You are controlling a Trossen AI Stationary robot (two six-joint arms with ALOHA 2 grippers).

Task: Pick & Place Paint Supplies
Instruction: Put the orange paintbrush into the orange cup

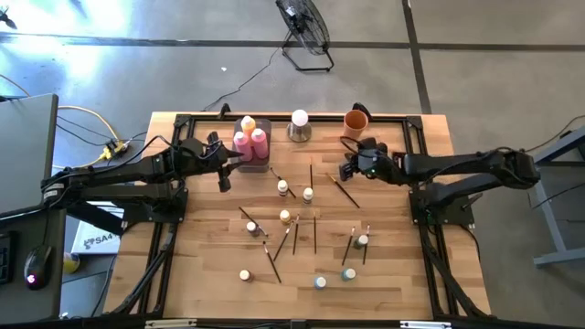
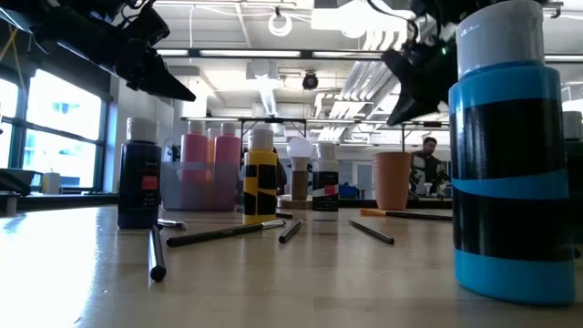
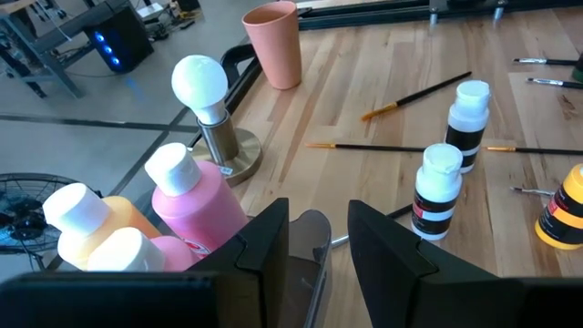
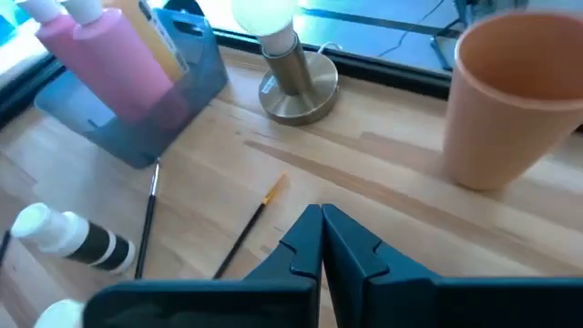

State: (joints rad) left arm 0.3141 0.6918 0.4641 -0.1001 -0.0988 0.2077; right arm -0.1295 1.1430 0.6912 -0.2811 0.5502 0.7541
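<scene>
Beside the tray (image 1: 265, 163), left gripper (image 3: 317, 239) seems to grip its wall, right gripper (image 4: 321, 239) pinched closed; bottle labels unreadable.

Tray wall between left gripper (image 3: 319, 264) fingers; pink bottles (image 3: 196, 196) beside; bare wood ahead of right gripper (image 4: 321, 239).

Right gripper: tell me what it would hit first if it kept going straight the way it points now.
Probably the wooden table. The right gripper, fingers shut and empty, tilts down at bare wood between the orange cup and the white ball on its metal base. Depth is unclear; the line could clip either.
</scene>
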